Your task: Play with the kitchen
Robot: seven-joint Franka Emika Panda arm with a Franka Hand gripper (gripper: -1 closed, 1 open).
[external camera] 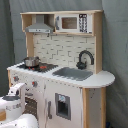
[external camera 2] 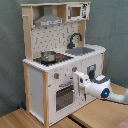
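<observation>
- the kitchen (external camera: 62,70) (external camera 2: 57,60) stands upright on a light wooden desk (external camera 2: 95,112), in front of a grey backdrop in both exterior views.
- a grey hood (external camera: 40,26) (external camera 2: 49,20) hangs under the top shelf, and a small microwave (external camera: 74,23) (external camera 2: 77,11) sits in the upper cabinet beside it.
- a white tiled back panel (external camera: 60,50) (external camera 2: 52,37) fills the space between the upper part and the countertop.
- a metal pot (external camera: 31,61) (external camera 2: 48,56) rests on the dark stovetop (external camera: 37,66) (external camera 2: 54,59), at the hood's end of the counter.
- a grey sink (external camera: 74,73) (external camera 2: 82,50) lies in the counter at the microwave's end, with a curved black faucet (external camera: 85,57) (external camera 2: 75,39) rising just behind it.
- below the stovetop, red knobs (external camera: 34,83) (external camera 2: 56,76) sit on the front panel above a windowed oven door (external camera: 32,105) (external camera 2: 65,95).
- a cabinet door with a dark panel (external camera: 62,106) sits under the sink in the first exterior view.
- the white arm comes in from the second exterior view's right, its end effector (external camera 2: 80,80) close against the kitchen's front beside the oven door; it shows low at the first exterior view's left (external camera: 15,97).
- i cannot tell whether the end effector is spread or pressed together.
</observation>
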